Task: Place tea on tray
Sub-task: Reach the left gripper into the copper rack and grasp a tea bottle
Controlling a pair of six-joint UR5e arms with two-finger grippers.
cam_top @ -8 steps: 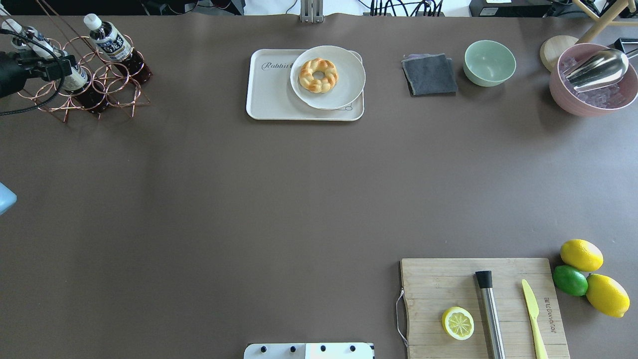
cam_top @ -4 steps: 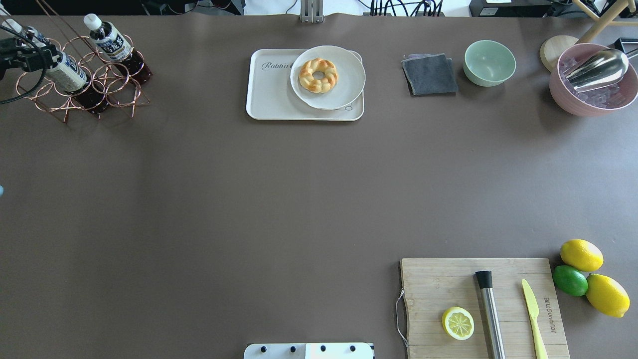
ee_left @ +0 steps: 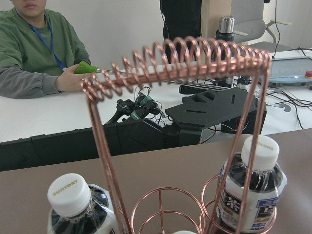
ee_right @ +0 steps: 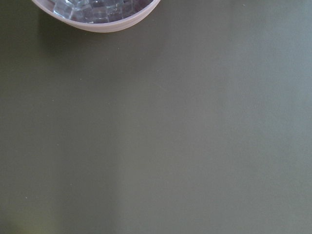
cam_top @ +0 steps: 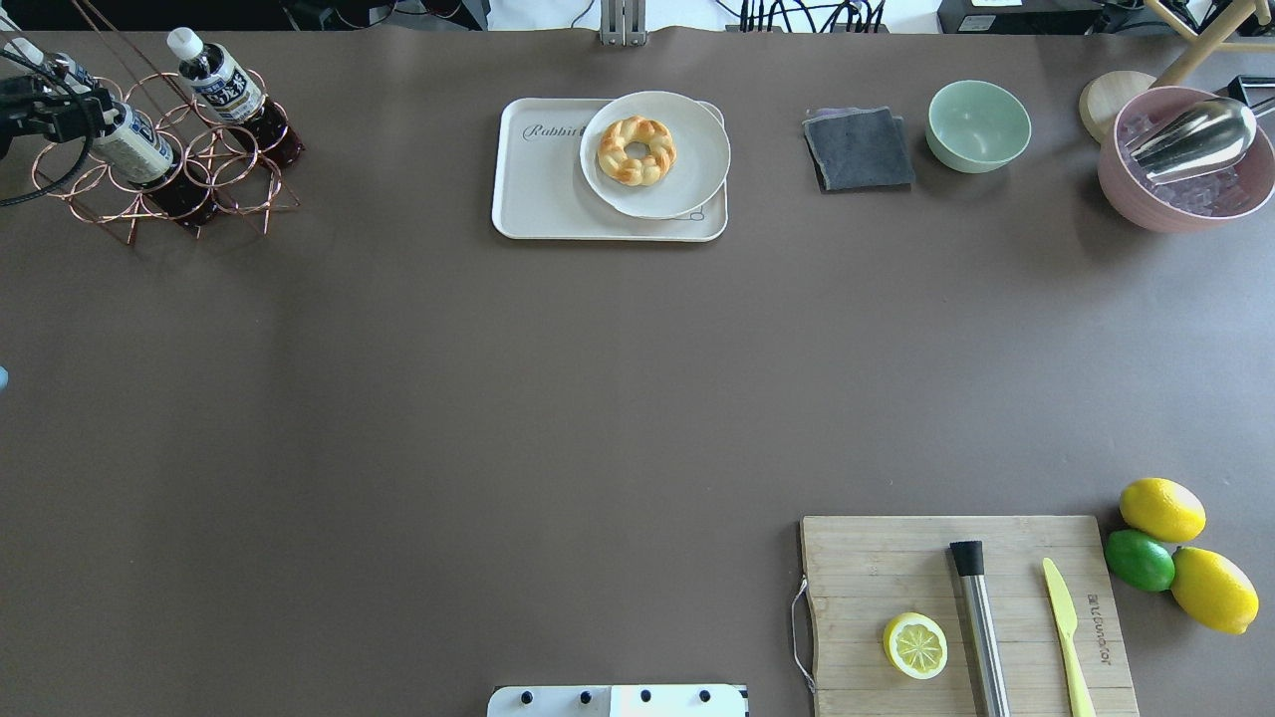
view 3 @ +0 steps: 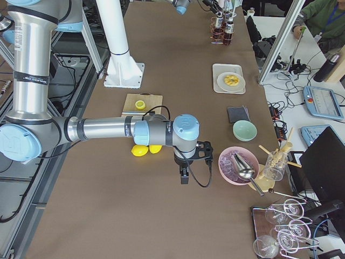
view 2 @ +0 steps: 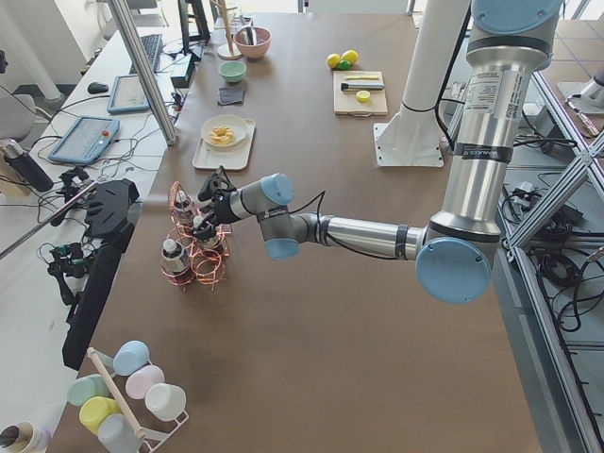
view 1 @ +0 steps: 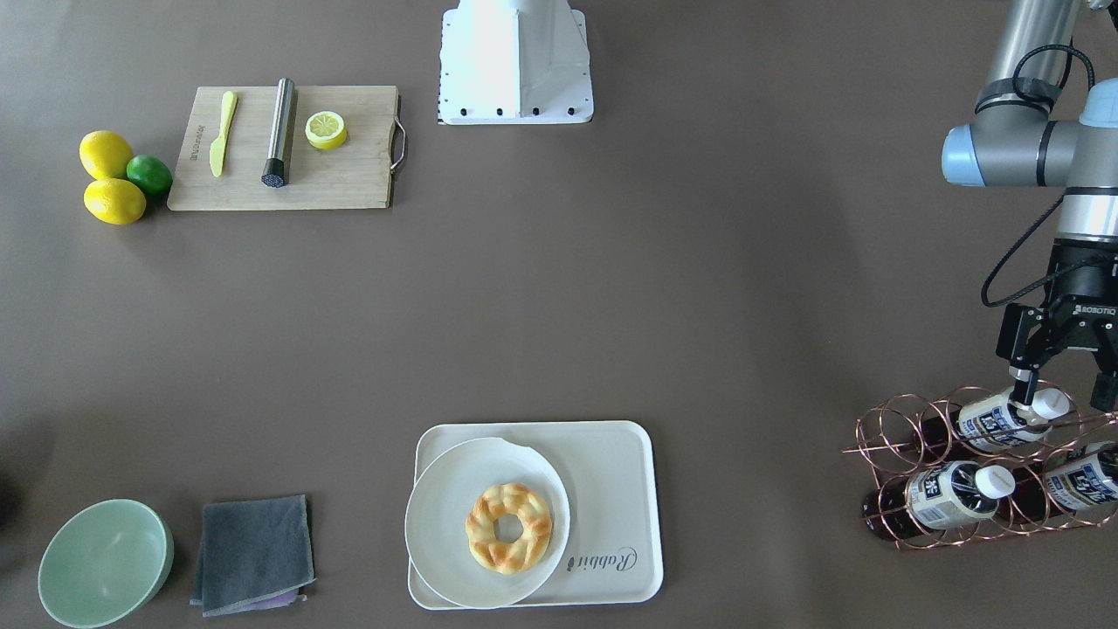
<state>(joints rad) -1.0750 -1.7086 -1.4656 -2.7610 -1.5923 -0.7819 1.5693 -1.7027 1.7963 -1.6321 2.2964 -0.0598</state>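
Exterior front-facing: tea [view 1: 992, 422] cap apparently between the parted left jaws, rack-held.

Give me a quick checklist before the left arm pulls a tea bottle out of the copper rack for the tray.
1. Left gripper open: ok, it straddles the cap of the top tea bottle.
2. Bottle gripped: not ok, nothing is shut on it yet.
3. Bottle free of the copper rack: not ok, it lies through a ring.
4. Room on the tray: ok, there is a bare strip beside the plate.
5. Right gripper out of the way: ok, it hangs by the pink bowl at the table's other end.
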